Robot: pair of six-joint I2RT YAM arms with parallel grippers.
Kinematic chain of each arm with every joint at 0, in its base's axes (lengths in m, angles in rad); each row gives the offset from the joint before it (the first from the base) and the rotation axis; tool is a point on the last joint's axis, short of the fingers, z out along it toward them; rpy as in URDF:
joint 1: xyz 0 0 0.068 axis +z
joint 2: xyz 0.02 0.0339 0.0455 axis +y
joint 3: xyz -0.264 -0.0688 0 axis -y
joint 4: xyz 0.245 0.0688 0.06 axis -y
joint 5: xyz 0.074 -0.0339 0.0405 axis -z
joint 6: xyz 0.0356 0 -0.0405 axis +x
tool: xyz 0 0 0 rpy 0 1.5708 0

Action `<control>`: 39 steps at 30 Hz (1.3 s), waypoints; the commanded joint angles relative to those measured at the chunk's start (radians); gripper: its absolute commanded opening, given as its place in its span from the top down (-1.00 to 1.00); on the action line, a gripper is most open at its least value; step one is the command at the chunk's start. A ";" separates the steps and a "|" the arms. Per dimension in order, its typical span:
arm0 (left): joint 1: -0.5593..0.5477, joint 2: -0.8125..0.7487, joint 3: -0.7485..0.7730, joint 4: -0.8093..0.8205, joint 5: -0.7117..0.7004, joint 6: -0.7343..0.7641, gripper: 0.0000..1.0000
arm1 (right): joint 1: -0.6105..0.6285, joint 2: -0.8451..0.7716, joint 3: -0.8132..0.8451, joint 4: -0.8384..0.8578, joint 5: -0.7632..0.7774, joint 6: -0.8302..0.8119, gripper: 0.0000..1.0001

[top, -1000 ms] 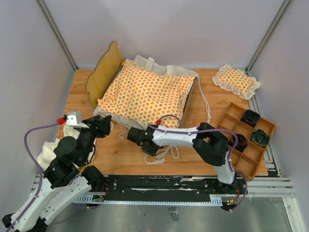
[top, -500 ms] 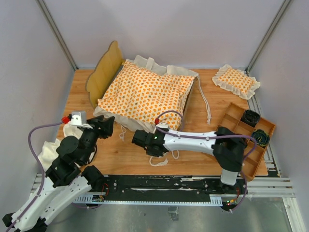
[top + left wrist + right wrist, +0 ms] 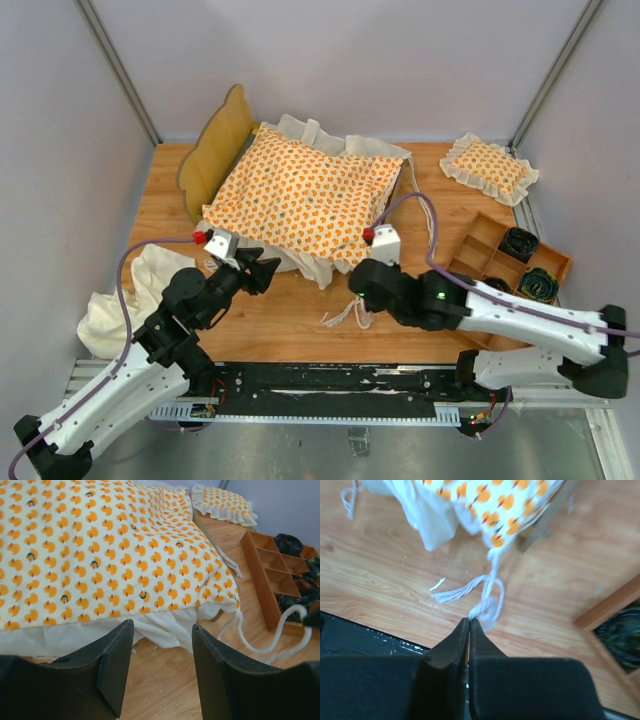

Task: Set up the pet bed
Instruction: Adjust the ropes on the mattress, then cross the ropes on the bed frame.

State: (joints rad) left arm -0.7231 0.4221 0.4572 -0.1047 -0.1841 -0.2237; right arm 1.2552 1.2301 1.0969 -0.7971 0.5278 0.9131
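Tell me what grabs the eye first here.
The big orange-patterned cushion lies on the bed frame, back centre. Just in front, the right gripper is shut on its tie string, while the left gripper hangs open at the cushion's near edge.

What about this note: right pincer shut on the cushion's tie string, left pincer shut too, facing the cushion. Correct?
One error: the left pincer is open, jaws apart and empty, per the left wrist view. The right pincer is shut on the tie string; the left faces the cushion.
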 commanded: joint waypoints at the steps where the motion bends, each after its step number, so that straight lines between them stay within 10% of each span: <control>1: -0.002 0.071 -0.027 0.205 0.172 0.043 -0.08 | 0.007 -0.222 -0.011 -0.046 0.217 -0.276 0.99; 10: -0.123 0.364 -0.024 0.377 0.122 0.059 -0.07 | -0.103 -0.429 -0.080 0.145 0.194 -0.660 0.99; 39: -0.405 1.104 0.179 0.792 -0.458 0.357 -0.21 | -0.320 -0.506 -0.274 0.281 -0.112 -0.645 0.99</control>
State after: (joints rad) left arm -1.1225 1.4853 0.5827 0.5896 -0.5224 0.0818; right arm 0.9516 0.7444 0.8490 -0.5552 0.4625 0.2550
